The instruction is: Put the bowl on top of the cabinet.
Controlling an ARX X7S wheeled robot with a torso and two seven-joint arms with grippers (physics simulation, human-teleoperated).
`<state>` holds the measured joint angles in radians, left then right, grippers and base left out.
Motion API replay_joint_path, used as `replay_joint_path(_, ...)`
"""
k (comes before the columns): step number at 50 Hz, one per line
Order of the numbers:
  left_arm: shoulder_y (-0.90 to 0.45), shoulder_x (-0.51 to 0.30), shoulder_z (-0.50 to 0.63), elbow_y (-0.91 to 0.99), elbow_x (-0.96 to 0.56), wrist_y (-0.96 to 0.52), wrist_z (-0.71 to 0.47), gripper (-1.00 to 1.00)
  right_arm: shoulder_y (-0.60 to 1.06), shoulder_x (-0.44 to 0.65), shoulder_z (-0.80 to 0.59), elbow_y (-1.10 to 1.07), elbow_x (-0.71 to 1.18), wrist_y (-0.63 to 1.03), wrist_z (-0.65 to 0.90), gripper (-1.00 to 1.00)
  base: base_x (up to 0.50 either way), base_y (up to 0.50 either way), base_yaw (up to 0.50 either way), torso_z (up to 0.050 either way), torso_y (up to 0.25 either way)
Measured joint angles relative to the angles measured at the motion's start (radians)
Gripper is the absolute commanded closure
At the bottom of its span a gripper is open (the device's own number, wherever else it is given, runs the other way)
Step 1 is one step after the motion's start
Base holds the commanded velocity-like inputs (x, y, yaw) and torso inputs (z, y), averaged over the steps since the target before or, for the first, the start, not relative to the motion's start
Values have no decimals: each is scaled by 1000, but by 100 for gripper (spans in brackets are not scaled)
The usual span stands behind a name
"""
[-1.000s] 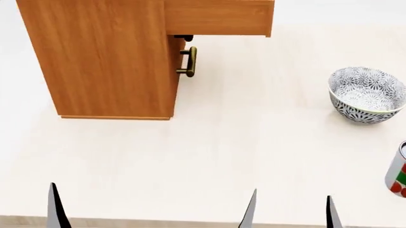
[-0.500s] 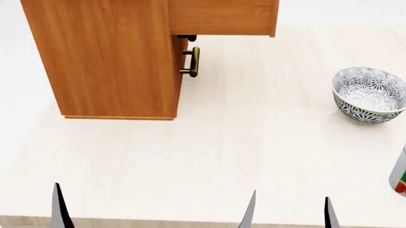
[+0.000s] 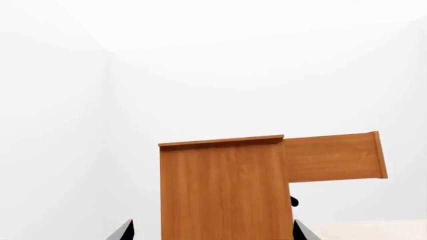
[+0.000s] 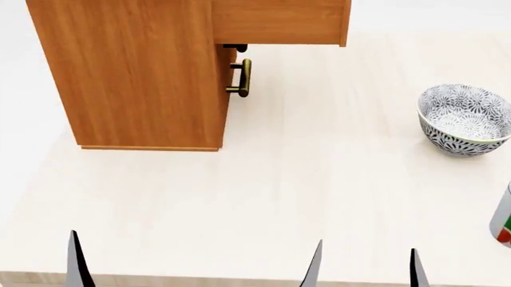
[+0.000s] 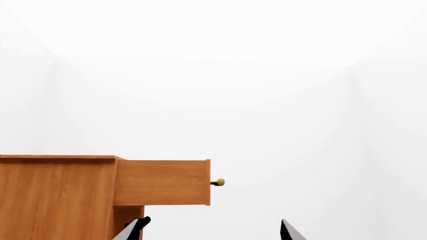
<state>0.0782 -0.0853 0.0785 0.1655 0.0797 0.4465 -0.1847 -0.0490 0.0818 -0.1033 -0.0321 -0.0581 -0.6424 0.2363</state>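
Both grippers sit low at the near edge of the table (image 4: 264, 203), only fingertips showing. Left gripper (image 4: 194, 266): two dark tips spread wide apart, nothing between them, holding nothing. Right gripper (image 4: 463, 269): both tips clearly visible in the head view; in the right wrist view two tips show set apart with empty space between, so jaws are parted and hold nothing.

Bowl (image 4: 465, 119) stands upright on the table, well ahead of the right gripper and slightly outboard of its outer tip, not touching anything. Blue-grey floral pattern inside and out.

Cabinet (image 4: 136, 72) stands on the table well ahead of the left gripper, roughly in line with the gap between its tips. Top drawer (image 4: 279, 21) is pulled out toward the bowl's side, overhanging the table. Below it a brass bar handle (image 4: 242, 78) on the closed drawer front. Left wrist view shows the cabinet's flat top (image 3: 220, 141) bare, with the open drawer jutting out level just under it. Right wrist view shows the drawer's brass knob (image 5: 219, 182) at its end.

A can (image 4: 503, 221) is cut by the frame edge, ahead of and outboard of the right gripper, nearer than the bowl.
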Motion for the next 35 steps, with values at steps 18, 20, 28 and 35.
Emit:
replay_joint_path(18, -2, -18, 18, -2, -8, -4, -23, -100, 1, 20, -21, 1, 3, -1, 24, -100, 0, 0, 0, 0, 0)
replay_joint_path(20, -1, -21, 20, -1, -9, -5, -26, -100, 1, 22, -24, 1, 4, -1, 27, -100, 193, 0, 0, 0, 0)
replay_joint_path(28, -1, -30, 29, 0, -12, -7, -37, -100, 1, 31, -34, -1, 6, -1, 38, -100, 470, 0, 0, 0, 0)
replay_joint_path(35, -2, -38, 37, -1, -15, -7, -46, -100, 2, 39, -42, -2, 5, -3, 48, -100, 500, 0, 0, 0, 0)
